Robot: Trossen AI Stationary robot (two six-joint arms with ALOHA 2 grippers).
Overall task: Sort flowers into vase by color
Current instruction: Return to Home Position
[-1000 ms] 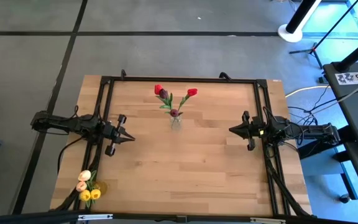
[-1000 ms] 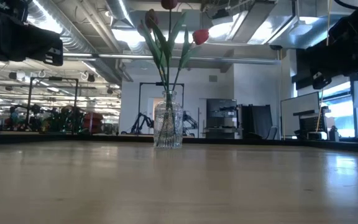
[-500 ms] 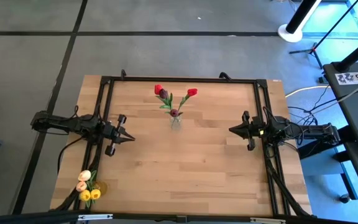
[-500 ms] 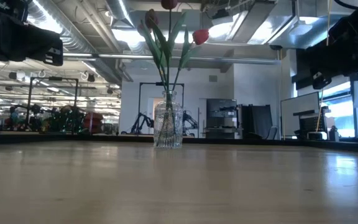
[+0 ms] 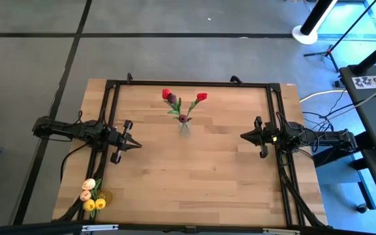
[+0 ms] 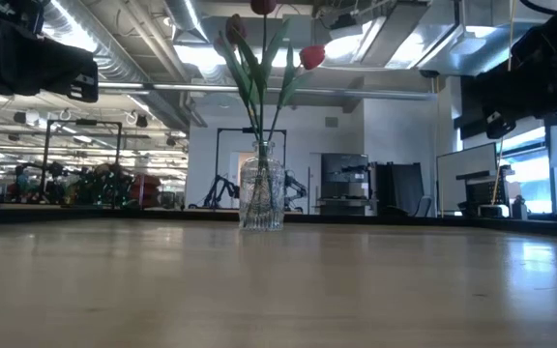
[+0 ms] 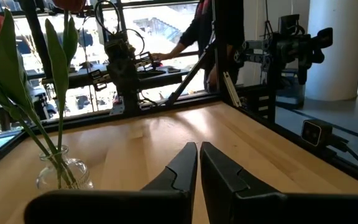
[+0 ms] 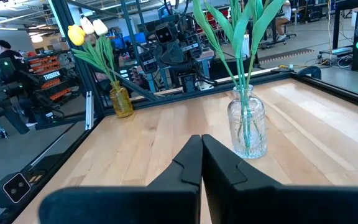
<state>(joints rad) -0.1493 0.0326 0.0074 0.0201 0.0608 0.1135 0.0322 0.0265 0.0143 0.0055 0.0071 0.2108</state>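
A clear glass vase [image 5: 185,126] stands near the table's far edge and holds red and dark maroon flowers [image 5: 170,97] by their green stems; the vase also shows in the low view [image 6: 261,197] and the right wrist view [image 8: 247,127]. An amber vase [image 5: 104,196] at the near left corner holds yellow and cream flowers [image 5: 91,194], whose heads show in the right wrist view [image 8: 86,30]. My left gripper [image 5: 136,145] hovers shut at the table's left side, pointing level toward the right. My right gripper [image 5: 243,136] hovers shut at the right side, pointing left.
A black metal frame [image 5: 191,83] runs along the table's edges. Bare wood [image 5: 194,170] lies between the two grippers and toward the near edge. A person [image 7: 197,31] stands beyond the table in the left wrist view.
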